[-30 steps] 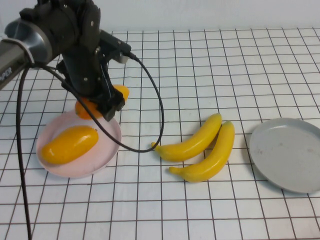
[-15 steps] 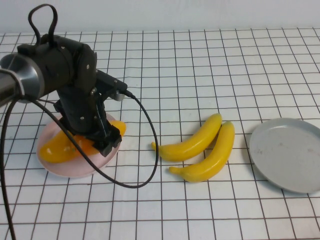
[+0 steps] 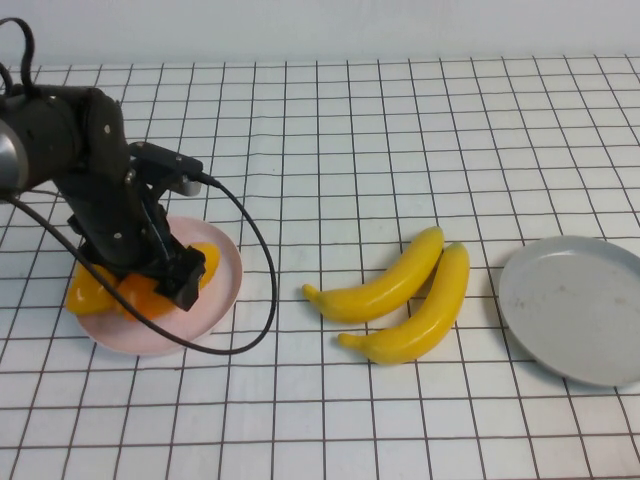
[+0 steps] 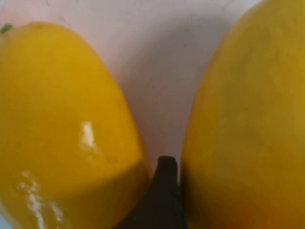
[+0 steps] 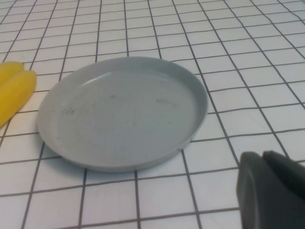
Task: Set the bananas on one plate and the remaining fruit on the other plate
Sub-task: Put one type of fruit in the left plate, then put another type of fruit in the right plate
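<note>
A: We start with the table (image 3: 400, 130), white with a black grid. We read no brand, label or writing on it, or on anything it carries.

B: Next the plates. The pink plate (image 3: 225, 285) sits on our left, the grey plate (image 3: 575, 310) on our right, well apart, and the grey one holds nothing.

A: The two bananas (image 3: 400, 292) lie side by side between the plates, nearer the grey one. Their long axes run from near-left up to far-right, with the far tips pointing toward the grey plate's side.

B: On the pink plate we see the two mangoes (image 3: 135, 292). The left end effector (image 3: 165, 285) is low over them. In the left wrist view one dark fingertip (image 4: 164, 195) stands in the gap between the two fruits, so we judge it spread and holding neither.

A: The right end effector (image 5: 271, 195) shows only as a dark edge in its own wrist view, just beside the grey plate's near rim. Its fingers are shut, holding nothing.

B: We judge the fruit half done and the bananas next. From the right end effector they lie leftward, past the grey plate. The right arm seems nearer, and a grip across the long axis would suit.
</note>
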Controlling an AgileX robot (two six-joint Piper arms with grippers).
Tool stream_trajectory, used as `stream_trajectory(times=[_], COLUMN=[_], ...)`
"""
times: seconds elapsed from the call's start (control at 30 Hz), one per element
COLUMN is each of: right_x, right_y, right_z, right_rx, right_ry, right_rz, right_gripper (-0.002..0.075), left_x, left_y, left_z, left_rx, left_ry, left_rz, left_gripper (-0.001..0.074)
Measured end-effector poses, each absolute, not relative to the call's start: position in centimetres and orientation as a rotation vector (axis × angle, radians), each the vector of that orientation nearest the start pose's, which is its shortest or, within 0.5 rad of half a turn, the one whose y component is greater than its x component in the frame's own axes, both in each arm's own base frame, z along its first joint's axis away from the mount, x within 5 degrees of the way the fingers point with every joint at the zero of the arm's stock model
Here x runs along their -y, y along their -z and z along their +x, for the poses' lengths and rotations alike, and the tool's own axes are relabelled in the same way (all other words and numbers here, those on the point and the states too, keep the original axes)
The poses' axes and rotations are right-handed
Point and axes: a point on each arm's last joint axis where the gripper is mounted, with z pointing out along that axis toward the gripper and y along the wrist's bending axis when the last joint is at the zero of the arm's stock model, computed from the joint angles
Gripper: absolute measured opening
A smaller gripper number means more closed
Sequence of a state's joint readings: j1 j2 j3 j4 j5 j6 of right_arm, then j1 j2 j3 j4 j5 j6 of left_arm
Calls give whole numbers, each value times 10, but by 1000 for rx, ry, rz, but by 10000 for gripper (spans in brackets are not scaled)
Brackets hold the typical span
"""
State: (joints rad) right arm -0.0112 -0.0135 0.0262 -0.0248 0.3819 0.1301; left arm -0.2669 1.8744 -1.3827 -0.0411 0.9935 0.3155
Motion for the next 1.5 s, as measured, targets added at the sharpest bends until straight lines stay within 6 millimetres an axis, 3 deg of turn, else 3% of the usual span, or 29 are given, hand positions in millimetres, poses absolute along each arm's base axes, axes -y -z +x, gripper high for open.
stream_trajectory(times=[0.1, 0.3, 0.43, 0.6, 0.67, 0.77, 0.87, 0.97, 1.1, 1.27, 1.5], right_x=[1, 1, 1, 1, 1, 1, 1, 1, 1, 1, 1], right_y=[-171, -171, -171, -171, -171, -171, -171, -171, -171, -171, -171], right_z=[52, 52, 52, 52, 52, 52, 52, 52, 52, 52, 52], right_rx=[-1875, -1875, -1875, -1875, -1875, -1875, -1875, -1875, -1875, -1875, -1875], right_ry=[-57, -57, -57, -57, -57, -57, -57, -57, -57, -57, -57], right_rz=[117, 117, 117, 117, 117, 117, 117, 117, 117, 117, 117], right_gripper=[-16, -16, -16, -16, -16, -16, -16, -16, -16, -16, -16], left_x=[98, 99, 102, 100, 94, 83, 73, 63, 50, 38, 25], left_y=[-213, -222, -253, -310, -331, -340, -341, -339, -335, -320, -274], left_z=[363, 361, 351, 317, 294, 257, 220, 185, 144, 111, 88], left_rx=[-2849, -2808, -2702, -2393, -2268, -2153, -2091, -2046, -1945, -1825, -1672], left_ry=[98, 150, 214, 256, 231, 230, 280, 322, 318, 279, 240], left_rz=[818, 837, 845, 833, 779, 668, 522, 395, 330, 299, 200], left_gripper=[664, 668, 668, 664, 624, 445, 178, 50, 12, 4, 1])
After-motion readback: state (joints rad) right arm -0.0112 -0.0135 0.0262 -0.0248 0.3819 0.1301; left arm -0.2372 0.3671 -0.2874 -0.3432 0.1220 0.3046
